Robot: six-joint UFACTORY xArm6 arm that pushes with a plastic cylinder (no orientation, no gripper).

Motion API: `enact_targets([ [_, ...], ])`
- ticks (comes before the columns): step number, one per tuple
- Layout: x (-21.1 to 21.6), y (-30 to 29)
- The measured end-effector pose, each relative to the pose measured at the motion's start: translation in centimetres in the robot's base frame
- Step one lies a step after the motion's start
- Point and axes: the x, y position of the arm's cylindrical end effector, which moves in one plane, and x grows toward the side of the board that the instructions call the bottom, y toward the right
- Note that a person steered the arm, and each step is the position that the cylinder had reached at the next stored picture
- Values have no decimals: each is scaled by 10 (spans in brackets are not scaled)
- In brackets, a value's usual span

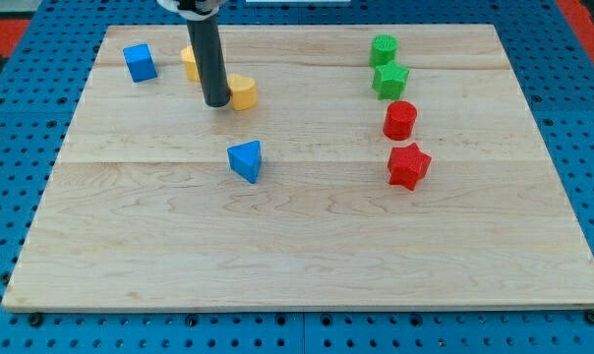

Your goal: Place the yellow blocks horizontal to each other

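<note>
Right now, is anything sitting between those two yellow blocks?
Yes: in the camera view my tip stands between the yellow block on the view's right and the other yellow block, partly hidden behind my rod.

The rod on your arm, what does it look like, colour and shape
My rod is a straight, smooth, dark grey-black cylinder, plain and unmarked, ending in a flat round end, my tip. At the view's top it joins a white fitting with a dark band. No cables show.

rod: plain dark cylinder, matte black-grey, smooth, uniform width along its length. my tip (216, 103) ends flat and blunt. upper end meets a white collar with a dark part, cropped by the view's top.
</note>
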Motion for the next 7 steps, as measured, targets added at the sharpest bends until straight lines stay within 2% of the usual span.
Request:
enact_targets([
  [3, 6, 17],
  [4, 0, 44],
  [5, -28, 46],
  [7, 2, 52],
])
